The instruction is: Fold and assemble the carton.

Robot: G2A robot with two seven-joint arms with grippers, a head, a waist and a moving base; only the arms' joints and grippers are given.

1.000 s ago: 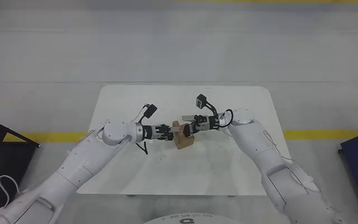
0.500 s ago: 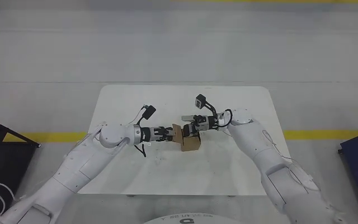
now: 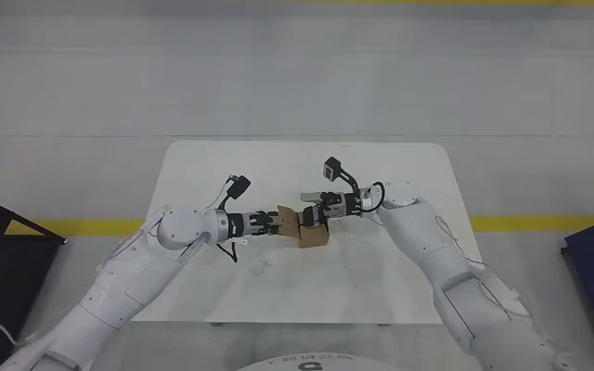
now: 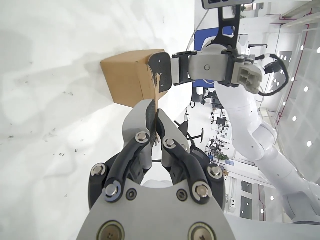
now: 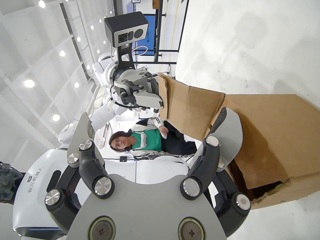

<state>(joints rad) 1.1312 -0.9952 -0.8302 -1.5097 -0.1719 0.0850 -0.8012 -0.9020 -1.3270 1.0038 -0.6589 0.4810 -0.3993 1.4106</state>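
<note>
Carton of brown card stood near the middle of the white table, between the two arms. On its left side, the left gripper was clenched on the free edge of one flap, which stuck out sideways from the carton's body. At the right, the right gripper was spread wide and grasped nothing, with one finger lying against the carton's wall just beside the flap's crease. The step in hand looked like swinging that flap over to close the opening. Doing it well would have meant carrying the pinched edge round in an arc about the crease rather than tugging it straight, since the card looked frayed at the fold and might tear. The right finger would have had to press firmly enough that the light carton neither slid nor tipped, and to clear the opening before the flap came across.
</note>
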